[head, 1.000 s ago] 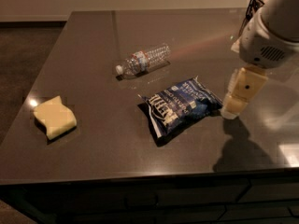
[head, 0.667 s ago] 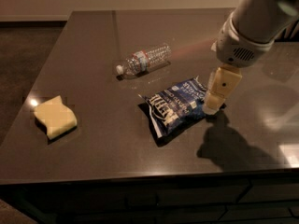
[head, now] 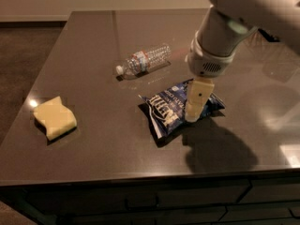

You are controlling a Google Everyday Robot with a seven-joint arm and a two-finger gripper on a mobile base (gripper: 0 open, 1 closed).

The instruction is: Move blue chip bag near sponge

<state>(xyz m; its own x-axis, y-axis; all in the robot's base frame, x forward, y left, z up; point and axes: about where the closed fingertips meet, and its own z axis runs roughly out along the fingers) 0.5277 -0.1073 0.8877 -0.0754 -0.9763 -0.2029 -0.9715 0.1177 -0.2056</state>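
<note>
Shifted left since a second ago: gripper (head: pixel 192 117), then off the right end of the blue chip bag (head: pixel 165 110), now hanging over its right half with the tip seen against the foil. Cannot tell whether touching, nor whether clenched or released. Bag itself unmoved. Lies flat at mid-table, somewhat toward the front edge, long side running from lower left to upper right, white lettering up.

To the left, a wide stretch of bare table (head: pixel 101 102), and then the sponge (head: pixel 55 118) well apart, close to the left edge and not far from the front one. Nothing standing between bag and sponge.

Behind the bag and a little left, near but not touching: a clear water bottle (head: pixel 144 61) on its side, cap pointing left.

Reaching in from the upper right, the arm (head: pixel 220 41), with its dark shadow thrown on the tabletop just in front and right of the bag, reaching the front edge.
</note>
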